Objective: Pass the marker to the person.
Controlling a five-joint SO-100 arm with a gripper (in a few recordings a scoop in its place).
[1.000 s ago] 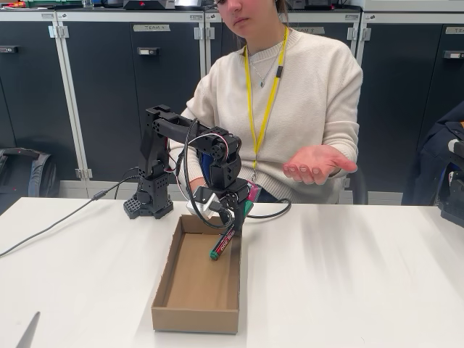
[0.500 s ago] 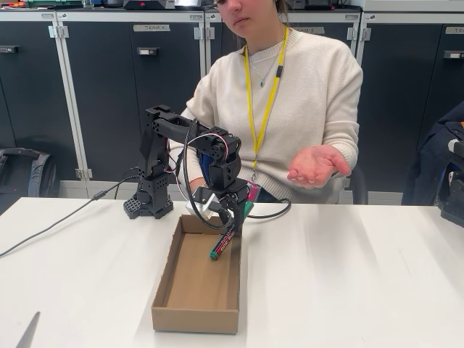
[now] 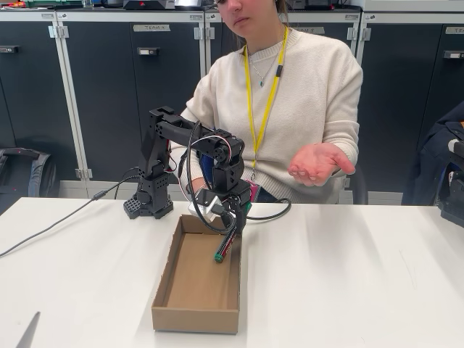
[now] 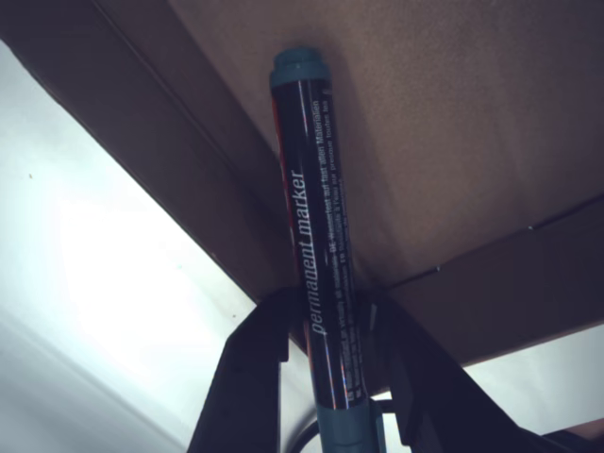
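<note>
Gripper clamped on the marker over the cardboard box. White lettering reads "permanent marker". The person holds a hand open, palm up.

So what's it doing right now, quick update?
Gripper shut on the marker, its lower end hanging inside the cardboard box. The person's open hand waits, palm up, beyond the table. Path toward it looks clear.

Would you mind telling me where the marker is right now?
In the fixed view the marker hangs tilted in the gripper, over the far right corner of the cardboard box, below and left of the person's open hand.
</note>
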